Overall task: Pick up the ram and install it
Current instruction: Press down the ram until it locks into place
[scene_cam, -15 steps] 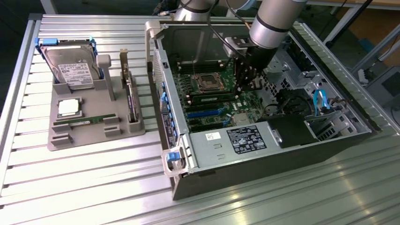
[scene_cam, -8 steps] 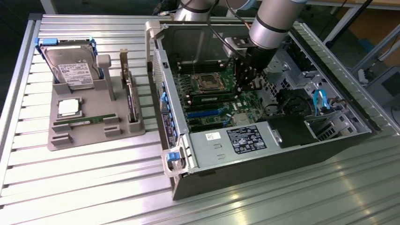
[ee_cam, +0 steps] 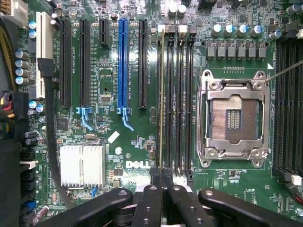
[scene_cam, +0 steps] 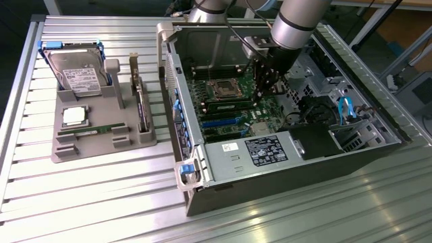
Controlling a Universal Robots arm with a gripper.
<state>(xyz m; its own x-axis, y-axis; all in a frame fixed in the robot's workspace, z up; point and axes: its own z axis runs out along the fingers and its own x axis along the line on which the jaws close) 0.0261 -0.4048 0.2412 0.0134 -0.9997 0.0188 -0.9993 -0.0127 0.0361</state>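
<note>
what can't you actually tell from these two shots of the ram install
- Wrist view: whether the ram is fully seated in its slot. The shut pincer covers its near end and the latch there.
- Exterior view: where the pincer tips meet the board. They show only small and dark at the ram's end.
- Exterior view: the print on the hard drive label is too small to read.

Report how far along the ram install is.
Done: the ram stands on edge in a memory slot beside the empty processor socket, inside the open computer case. In hand: the shut hand sits at the stick's near end. Left: whether the stick is fully seated cannot be told.
</note>
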